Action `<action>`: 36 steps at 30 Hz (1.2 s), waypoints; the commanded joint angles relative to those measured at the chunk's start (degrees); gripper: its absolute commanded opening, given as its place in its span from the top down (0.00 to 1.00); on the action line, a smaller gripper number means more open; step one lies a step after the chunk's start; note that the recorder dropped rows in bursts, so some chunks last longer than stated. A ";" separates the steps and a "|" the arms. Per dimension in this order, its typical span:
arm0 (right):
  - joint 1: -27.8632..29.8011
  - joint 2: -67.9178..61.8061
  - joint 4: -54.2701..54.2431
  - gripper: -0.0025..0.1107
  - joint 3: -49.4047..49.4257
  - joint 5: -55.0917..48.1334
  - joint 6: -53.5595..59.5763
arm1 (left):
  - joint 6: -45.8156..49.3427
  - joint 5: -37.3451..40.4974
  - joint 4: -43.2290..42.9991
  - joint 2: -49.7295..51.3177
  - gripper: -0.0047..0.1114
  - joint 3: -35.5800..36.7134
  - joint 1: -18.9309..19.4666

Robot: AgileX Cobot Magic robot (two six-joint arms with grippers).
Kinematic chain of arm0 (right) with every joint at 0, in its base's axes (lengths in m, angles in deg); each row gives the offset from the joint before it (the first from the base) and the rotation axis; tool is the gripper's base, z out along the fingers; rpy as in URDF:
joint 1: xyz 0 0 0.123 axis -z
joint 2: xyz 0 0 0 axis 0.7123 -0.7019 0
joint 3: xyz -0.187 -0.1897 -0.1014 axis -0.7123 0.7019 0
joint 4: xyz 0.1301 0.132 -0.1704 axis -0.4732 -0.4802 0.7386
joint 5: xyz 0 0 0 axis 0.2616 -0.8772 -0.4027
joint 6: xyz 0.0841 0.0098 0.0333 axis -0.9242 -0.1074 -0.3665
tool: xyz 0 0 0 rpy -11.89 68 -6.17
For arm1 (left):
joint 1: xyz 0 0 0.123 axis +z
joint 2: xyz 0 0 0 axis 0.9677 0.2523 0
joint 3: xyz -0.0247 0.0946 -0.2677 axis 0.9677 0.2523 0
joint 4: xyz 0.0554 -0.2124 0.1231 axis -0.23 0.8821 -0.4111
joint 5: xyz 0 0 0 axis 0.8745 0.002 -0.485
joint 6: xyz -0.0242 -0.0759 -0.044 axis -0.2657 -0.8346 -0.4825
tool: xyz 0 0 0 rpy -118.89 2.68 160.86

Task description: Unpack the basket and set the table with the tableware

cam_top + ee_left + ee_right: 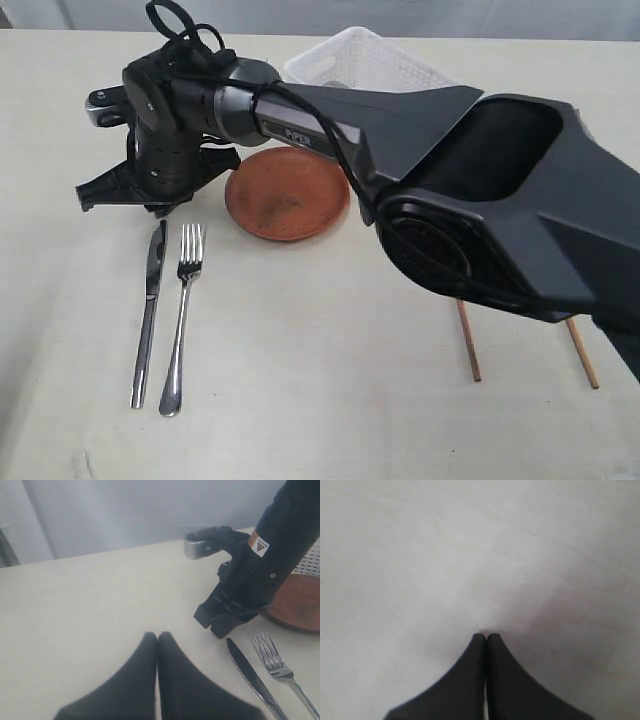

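Left claw (157, 636) pressed together, empty. Right claw (486, 636), likewise together and empty, hovers over bare counter (300, 400). Knife (150, 310) and fork (183, 310) lie just beside it, plate (287, 193) next, basket (390, 55) beyond. Best rise clear before swinging basketward.

Big, chunky black right arm (480, 190) with a shiny grey tube part and the white word "PIPER" (298, 138). Looped black cables (185, 25) on top, plus a small orange and white sticker (259, 542). Smooth, pointy black fingers (465, 680).
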 commanded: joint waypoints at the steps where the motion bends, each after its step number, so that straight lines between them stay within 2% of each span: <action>1: 0.34 -0.43 -0.44 0.98 -0.32 -5.01 3.09 | -0.02 -0.43 0.10 -0.19 0.96 0.13 0.14; 6: 0.34 -0.34 0.09 0.98 -0.32 -7.79 5.16 | -0.02 -0.43 0.10 -0.19 0.96 0.13 0.14; 27: 1.30 3.29 1.16 0.98 -0.82 -5.97 6.82 | -0.02 -0.43 0.10 -0.19 0.96 0.13 0.14; 36: 3.69 6.28 1.01 0.98 -0.82 -15.19 8.46 | -0.02 -0.43 0.10 -0.19 0.96 0.13 0.14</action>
